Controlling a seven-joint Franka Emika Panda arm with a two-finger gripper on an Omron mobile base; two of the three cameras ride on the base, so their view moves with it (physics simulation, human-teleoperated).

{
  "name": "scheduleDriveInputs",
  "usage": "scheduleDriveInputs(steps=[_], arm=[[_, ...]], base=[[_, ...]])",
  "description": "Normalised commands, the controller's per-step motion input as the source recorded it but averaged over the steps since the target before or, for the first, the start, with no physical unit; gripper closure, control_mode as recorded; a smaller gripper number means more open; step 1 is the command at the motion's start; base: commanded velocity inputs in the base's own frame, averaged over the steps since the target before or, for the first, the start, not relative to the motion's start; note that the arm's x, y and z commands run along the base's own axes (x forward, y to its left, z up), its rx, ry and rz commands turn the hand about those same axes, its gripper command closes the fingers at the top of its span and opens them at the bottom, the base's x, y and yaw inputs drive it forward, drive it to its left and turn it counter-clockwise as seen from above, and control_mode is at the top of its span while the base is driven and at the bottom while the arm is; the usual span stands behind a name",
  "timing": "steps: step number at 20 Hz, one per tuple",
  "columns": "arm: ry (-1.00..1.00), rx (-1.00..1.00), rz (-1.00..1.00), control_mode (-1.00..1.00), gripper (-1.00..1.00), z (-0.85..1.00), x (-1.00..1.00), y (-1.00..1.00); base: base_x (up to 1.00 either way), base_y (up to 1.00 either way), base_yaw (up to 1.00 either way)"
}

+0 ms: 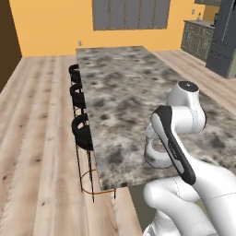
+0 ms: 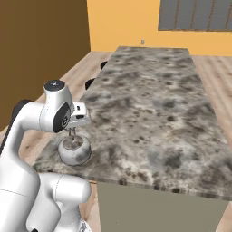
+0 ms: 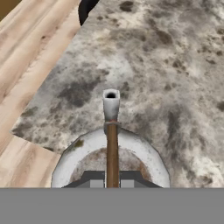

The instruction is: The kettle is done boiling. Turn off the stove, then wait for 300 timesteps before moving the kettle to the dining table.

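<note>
One step remains: the claw (image 2: 70,132), clamped on the kettle (image 2: 75,150) by its wire handle (image 3: 112,151), has it at the table (image 2: 154,104) corner; next, carry it further over the table and set it down.

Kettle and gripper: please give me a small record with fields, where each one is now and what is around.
kettle: above near corner of dining table, spout pointing along the top; contact with marble unclear
gripper: shut on kettle's thin brown handle, from above
stools: black, in a row along the table's side
floor: light wood planks
</note>
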Motion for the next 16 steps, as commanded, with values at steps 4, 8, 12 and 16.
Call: scheduleDriveInputs(steps=[4, 8, 12, 16], arm=[[0.0, 0.0, 0.0, 1.0, 1.0, 0.0, 0.0, 0.0], [0.0, 0.0, 0.0, 1.0, 1.0, 0.0, 0.0, 0.0], [0.0, 0.0, 0.0, -1.0, 1.0, 0.0, 0.01, 0.0], [0.0, 0.0, 0.0, -1.0, 1.0, 0.0, 0.08, 0.0]], base=[[0.11, 0.33, -0.34], [0.03, 0.19, -0.17], [0.0, 0.0, 0.0], [0.0, 0.0, 0.0]])
